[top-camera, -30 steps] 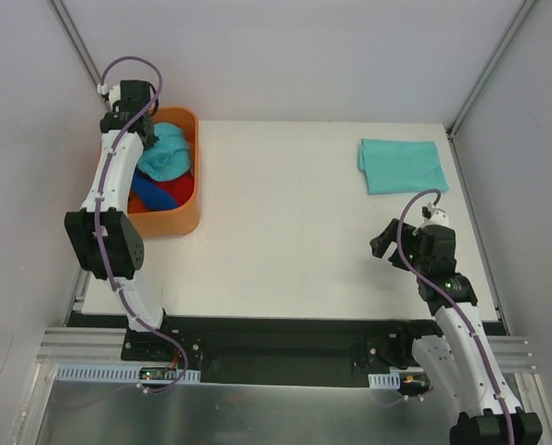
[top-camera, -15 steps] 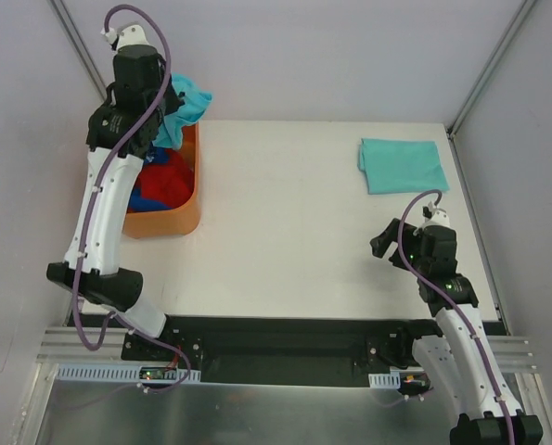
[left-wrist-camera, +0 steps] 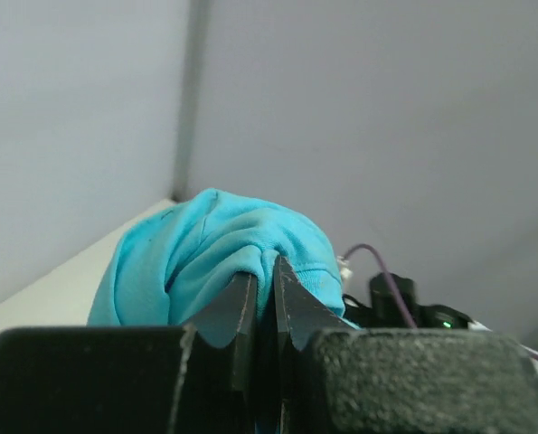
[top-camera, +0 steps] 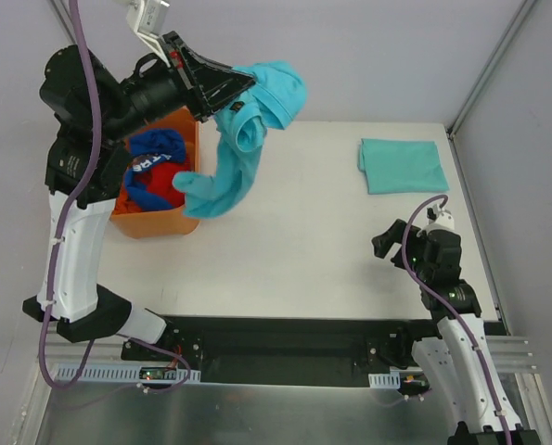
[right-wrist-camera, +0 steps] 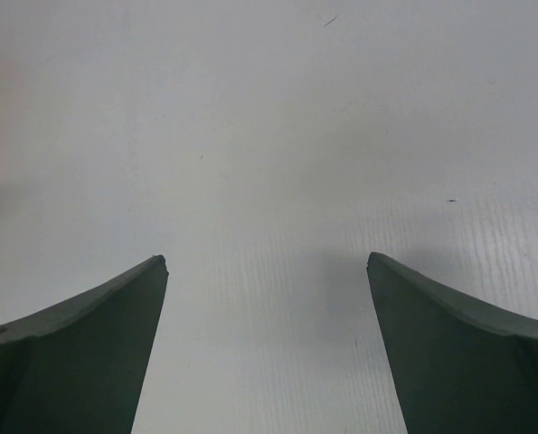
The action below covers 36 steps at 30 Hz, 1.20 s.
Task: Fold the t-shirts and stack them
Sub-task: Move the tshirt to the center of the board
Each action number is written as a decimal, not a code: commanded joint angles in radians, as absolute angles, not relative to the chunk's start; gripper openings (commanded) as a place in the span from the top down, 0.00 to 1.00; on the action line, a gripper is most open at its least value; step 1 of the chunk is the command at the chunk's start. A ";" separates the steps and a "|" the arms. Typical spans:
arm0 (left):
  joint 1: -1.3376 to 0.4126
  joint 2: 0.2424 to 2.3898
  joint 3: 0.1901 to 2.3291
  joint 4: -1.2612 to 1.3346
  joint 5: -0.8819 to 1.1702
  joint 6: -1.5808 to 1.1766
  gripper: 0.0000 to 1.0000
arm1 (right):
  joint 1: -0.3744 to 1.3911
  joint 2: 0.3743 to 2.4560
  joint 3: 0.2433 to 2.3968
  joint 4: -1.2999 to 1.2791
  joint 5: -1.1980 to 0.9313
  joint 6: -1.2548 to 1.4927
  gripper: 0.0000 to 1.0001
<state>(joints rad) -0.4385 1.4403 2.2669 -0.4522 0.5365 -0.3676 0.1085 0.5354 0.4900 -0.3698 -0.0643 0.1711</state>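
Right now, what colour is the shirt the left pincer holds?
The shirt is teal, with a small dark label or logo; the top view shows it best.

**Top view.** White capital lettering is being displayed on the royal-blue garment, which is lying crumpled in the orange bin at the left side of the table. Only a short run of letters is being exposed along one fold. The rest is being hidden by creases and by the red garment lying against it. The letters are too small and too distorted to be read with certainty. The hanging teal t-shirt is being shown with a small dark label or logo, and the folded teal t-shirt as plain fabric.

**Wrist views.** Nothing legible is being shown.
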 commanded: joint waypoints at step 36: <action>-0.595 1.338 0.879 -0.232 0.043 -0.544 0.01 | 0.114 0.747 0.653 -0.649 0.247 0.299 0.03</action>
